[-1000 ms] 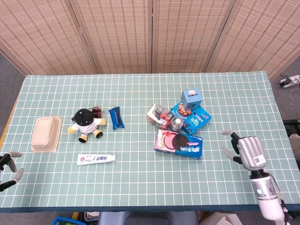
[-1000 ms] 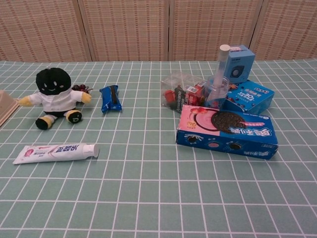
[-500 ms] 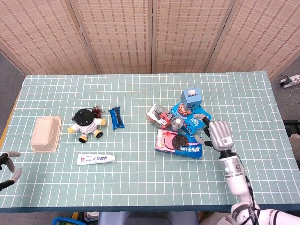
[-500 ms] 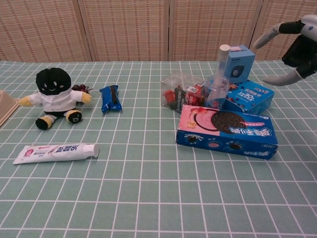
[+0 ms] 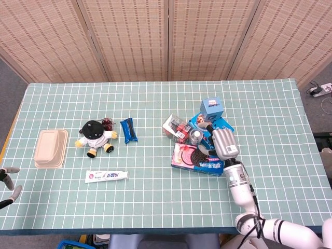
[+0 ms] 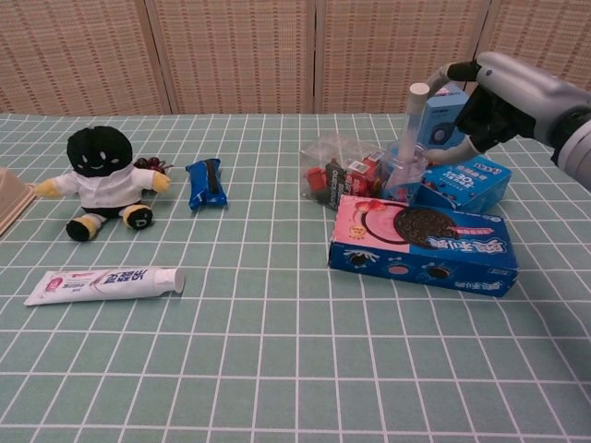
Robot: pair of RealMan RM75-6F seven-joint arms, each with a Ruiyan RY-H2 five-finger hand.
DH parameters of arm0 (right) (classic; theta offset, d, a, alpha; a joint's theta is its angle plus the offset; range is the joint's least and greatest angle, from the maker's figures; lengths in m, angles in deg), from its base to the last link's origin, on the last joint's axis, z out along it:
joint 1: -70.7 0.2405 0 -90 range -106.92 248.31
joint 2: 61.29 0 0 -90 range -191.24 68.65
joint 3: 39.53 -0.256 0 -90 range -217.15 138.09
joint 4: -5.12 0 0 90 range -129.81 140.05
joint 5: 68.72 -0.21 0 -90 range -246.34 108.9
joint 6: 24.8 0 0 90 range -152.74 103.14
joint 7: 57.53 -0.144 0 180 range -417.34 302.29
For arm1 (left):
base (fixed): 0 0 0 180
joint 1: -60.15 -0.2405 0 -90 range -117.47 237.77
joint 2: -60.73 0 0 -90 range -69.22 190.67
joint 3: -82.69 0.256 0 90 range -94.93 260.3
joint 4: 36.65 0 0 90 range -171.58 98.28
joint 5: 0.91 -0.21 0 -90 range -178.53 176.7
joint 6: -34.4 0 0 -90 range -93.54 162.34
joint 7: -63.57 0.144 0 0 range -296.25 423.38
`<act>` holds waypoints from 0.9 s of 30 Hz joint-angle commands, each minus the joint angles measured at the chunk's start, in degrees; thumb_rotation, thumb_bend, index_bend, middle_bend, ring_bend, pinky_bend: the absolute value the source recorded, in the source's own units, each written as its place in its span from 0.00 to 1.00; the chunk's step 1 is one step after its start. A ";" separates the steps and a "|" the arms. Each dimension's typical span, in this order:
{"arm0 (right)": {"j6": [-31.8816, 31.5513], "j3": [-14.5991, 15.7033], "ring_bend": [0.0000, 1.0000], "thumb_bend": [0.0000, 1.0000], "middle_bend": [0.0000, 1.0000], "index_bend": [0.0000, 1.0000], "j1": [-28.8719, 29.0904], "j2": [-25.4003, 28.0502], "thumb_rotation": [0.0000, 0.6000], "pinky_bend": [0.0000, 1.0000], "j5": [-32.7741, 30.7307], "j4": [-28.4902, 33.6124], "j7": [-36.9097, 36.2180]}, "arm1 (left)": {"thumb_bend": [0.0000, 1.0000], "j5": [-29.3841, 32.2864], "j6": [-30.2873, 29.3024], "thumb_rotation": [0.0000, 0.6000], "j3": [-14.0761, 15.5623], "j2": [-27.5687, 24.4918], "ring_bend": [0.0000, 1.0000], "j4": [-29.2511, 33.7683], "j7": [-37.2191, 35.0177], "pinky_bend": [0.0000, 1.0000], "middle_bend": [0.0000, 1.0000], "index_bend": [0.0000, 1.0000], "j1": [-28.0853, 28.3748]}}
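My right hand (image 5: 223,143) hovers over the snack pile with its fingers spread and nothing in them. In the chest view that hand (image 6: 496,95) sits just right of a clear bottle with a white cap (image 6: 409,138) and in front of a small blue cube box (image 6: 446,114). Below it lie a flat blue snack box (image 5: 211,128) and an Oreo box (image 5: 197,158). A clear bag of red snacks (image 5: 175,127) rests left of the bottle (image 5: 196,136). My left hand (image 5: 7,181) stays at the table's near left edge, fingers apart and empty.
A black-headed plush toy (image 5: 95,136) and a blue snack packet (image 5: 128,130) lie left of centre. A toothpaste tube (image 5: 107,176) lies nearer the front. A beige lidded container (image 5: 51,148) sits at the far left. Folding screens stand behind the table.
My right hand has moved from the table's right side leftward and slightly down over the snack pile, reaching the bottle and blue boxes. The left hand has barely shifted.
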 commanded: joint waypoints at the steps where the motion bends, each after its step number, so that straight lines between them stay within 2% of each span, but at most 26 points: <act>1: 0.44 0.01 1.00 0.20 1.00 0.28 0.98 -1.50 1.00 1.00 -0.28 -1.89 -0.82 | 0.33 -0.08 -0.12 1.00 0.01 -0.09 0.47 0.05 -0.12 0.53 0.63 0.44 -0.06; 7: 0.71 -0.16 1.00 0.23 1.00 0.28 2.47 -4.40 1.00 1.00 -0.40 -5.68 -3.11 | 0.33 -0.54 -0.52 1.00 0.11 -0.35 0.47 0.24 -0.70 0.53 0.63 0.44 -0.24; 19: 2.62 -0.38 1.00 0.31 1.00 0.44 4.69 -7.78 1.00 1.00 -1.38 -9.97 -6.67 | 0.33 -0.93 -0.83 1.00 0.23 -0.88 0.47 0.53 -1.73 0.53 0.63 0.44 -0.44; 27: 1.79 -0.39 1.00 0.42 1.00 0.55 4.99 -8.40 1.00 1.00 -1.46 -11.03 -6.58 | 0.33 -1.25 -0.95 1.00 0.36 -1.22 0.47 0.54 -2.71 0.53 0.63 0.44 -0.53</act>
